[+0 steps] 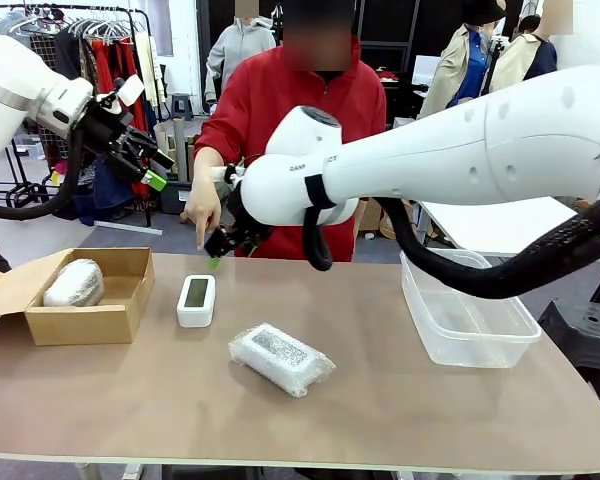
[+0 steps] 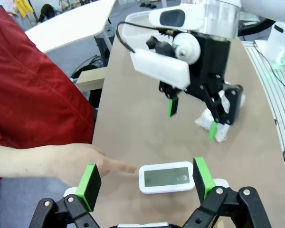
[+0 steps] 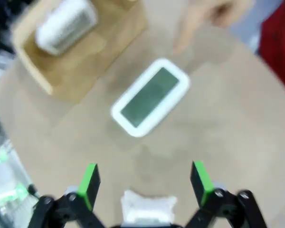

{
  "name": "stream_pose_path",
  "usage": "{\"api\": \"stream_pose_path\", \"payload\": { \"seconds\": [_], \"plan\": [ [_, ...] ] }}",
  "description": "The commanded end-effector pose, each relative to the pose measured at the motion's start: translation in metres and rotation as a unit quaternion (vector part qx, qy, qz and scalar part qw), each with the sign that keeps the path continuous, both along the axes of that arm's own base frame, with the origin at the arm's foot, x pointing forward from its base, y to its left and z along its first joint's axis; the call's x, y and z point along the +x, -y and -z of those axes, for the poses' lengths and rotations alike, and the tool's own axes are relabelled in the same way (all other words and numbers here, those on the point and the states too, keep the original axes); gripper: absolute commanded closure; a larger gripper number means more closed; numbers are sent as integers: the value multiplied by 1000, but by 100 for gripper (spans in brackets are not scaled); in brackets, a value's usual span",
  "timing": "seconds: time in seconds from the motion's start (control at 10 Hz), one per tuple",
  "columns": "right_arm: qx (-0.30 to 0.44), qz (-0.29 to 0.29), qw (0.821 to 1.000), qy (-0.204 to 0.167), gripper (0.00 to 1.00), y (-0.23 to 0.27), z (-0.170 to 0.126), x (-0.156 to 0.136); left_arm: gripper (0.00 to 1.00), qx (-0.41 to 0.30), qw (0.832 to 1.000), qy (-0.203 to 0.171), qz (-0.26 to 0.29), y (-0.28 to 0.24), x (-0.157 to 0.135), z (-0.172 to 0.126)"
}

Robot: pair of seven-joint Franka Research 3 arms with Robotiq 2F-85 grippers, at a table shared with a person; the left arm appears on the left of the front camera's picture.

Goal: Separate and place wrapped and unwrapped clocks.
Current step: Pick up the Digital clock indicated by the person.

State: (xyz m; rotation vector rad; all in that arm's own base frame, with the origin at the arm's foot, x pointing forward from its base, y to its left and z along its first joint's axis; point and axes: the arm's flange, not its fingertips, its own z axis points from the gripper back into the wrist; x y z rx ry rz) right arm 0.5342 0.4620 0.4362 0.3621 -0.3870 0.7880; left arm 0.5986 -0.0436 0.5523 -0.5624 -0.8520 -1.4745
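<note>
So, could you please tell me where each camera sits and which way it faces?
Front view: fixed between the arms, facing across the table at the person; left gripper raised, right gripper low beside the person's hand.
Left wrist view: looks down between its open fingers at the bare clock, that hand and the right gripper.
Right wrist view: blurred, looks down between its open fingers at the bare clock and a cardboard box holding a wrapped clock.
Shared: all three show the bare clock.
</note>
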Motion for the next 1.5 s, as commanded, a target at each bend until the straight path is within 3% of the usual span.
{"api": "stream_pose_path", "payload": {
  "seconds": [0.0, 0.5, 0.9, 1.0, 1.4],
  "plan": [
    [2, 27, 1000, 8, 0, 15, 0, 2, 0, 0, 1000, -1, 0, -1, -1, 0],
    [3, 12, 1000, 0, 0, 11, 0, 11, 0, 0, 1000, -1, 0, -1, -1, 0],
    [31, 118, 992, -23, 0, -37, 0, -9, 0, 0, 1000, -1, 0, -1, -1, 0],
    [17, 171, 985, -25, 0, -49, 4, -14, 0, 0, 1000, -1, 0, -1, -1, 0],
    [-20, 204, 978, -28, 0, -96, 25, -25, 0, 0, 1000, -1, 0, -1, -1, 0]
  ]
}}
